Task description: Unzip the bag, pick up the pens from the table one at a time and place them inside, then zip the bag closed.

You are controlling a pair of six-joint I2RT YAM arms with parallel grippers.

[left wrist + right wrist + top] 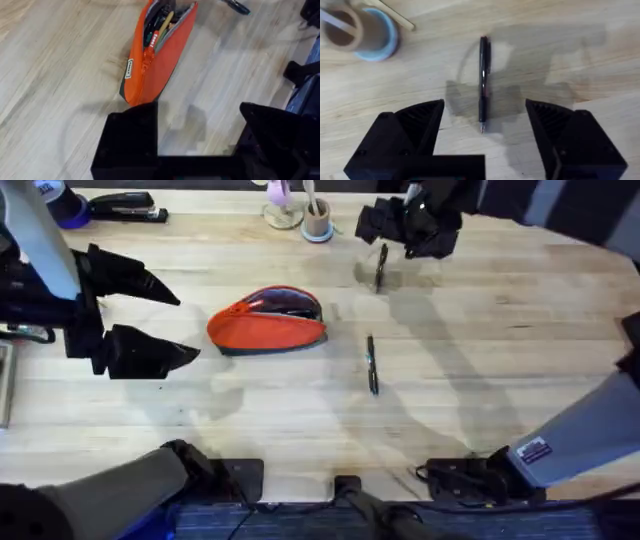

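Note:
The orange bag (268, 322) lies mid-table with its zip open, and coloured pens show inside it (159, 30). My left gripper (165, 320) hovers open to the left of the bag, apart from it. One dark pen (372, 363) lies on the table to the right of the bag. A second pen (381, 265) lies farther back, and my right gripper (392, 225) hangs open just above it. In the right wrist view that pen (483, 82) lies on the wood between my spread fingers, untouched.
A small cup (317, 221) with pale sticks stands at the back, close to the right gripper, with a pink item (281, 202) beside it. A black stapler (125, 206) sits at the back left. Bare tabletop (500, 340) stretches to the right.

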